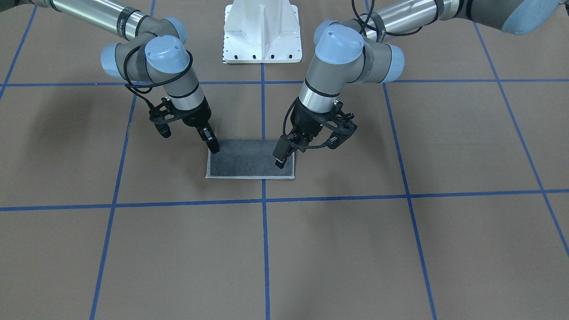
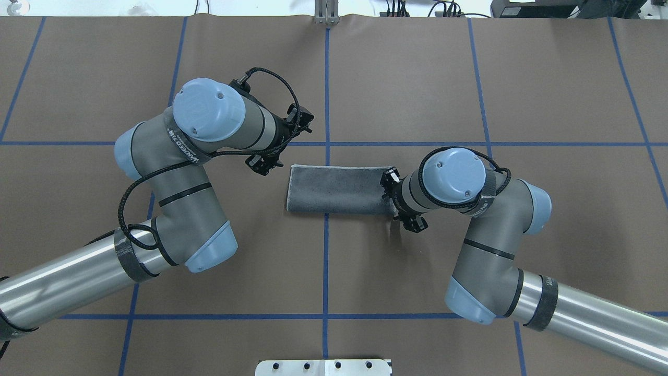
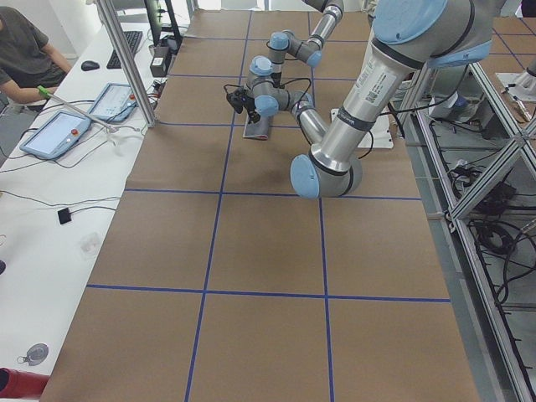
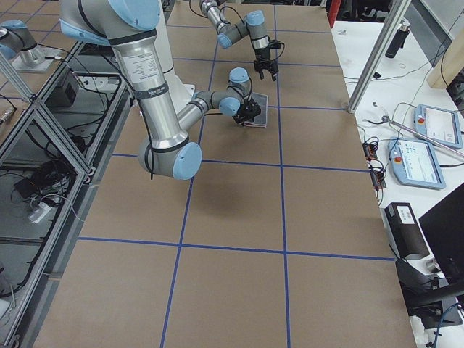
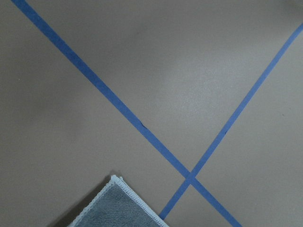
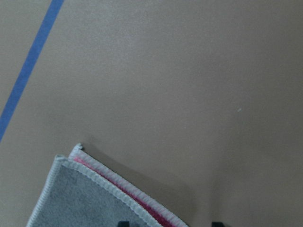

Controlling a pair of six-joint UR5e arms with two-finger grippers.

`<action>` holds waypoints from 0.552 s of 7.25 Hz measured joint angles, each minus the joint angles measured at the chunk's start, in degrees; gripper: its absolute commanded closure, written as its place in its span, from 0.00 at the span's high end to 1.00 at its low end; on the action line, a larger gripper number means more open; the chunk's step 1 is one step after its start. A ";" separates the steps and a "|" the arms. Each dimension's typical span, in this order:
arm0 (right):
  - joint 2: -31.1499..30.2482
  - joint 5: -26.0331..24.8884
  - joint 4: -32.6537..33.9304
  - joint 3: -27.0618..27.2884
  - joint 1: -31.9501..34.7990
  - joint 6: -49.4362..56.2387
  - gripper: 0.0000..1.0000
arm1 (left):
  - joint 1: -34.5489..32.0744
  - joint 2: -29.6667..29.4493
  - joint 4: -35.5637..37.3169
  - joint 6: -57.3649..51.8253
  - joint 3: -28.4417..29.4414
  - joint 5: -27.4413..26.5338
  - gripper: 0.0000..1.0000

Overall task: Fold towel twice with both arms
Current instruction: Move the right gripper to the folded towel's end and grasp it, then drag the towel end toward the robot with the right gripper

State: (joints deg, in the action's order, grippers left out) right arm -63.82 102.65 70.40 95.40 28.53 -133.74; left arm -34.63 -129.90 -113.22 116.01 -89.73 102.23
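Pale-hemmed dark grey terry towel, folded rectangular, on brown blue-taped table; black right gripper parted over its end; black left gripper: wide open, held above the table.

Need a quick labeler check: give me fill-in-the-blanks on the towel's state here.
1. The towel lies folded flat with its dark ___ face up.
2. The right wrist view shows a thin line of ___ between its two layers.
3. In the overhead view it lies across a ___ tape line.
Missing words: grey; pink; blue.
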 measured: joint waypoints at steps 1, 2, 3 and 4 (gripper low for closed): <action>0.06 0.00 -0.02 -0.02 -0.03 -0.30 0.11 | 0.03 0.02 -0.02 0.00 0.00 -0.01 1.00; 0.08 -0.02 -0.06 -0.03 -0.17 -0.41 0.09 | 0.09 0.04 0.00 0.02 0.00 -0.01 1.00; 0.09 -0.06 -0.10 0.03 -0.36 -0.41 0.03 | 0.14 0.02 0.01 0.08 0.00 -0.03 1.00; 0.09 -0.07 -0.12 0.25 -0.52 -0.35 0.00 | 0.16 0.01 0.00 0.13 0.00 -0.07 1.00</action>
State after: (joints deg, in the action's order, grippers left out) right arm -63.73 102.58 70.28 95.64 28.02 -134.10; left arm -34.48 -129.89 -113.22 116.15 -89.74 102.16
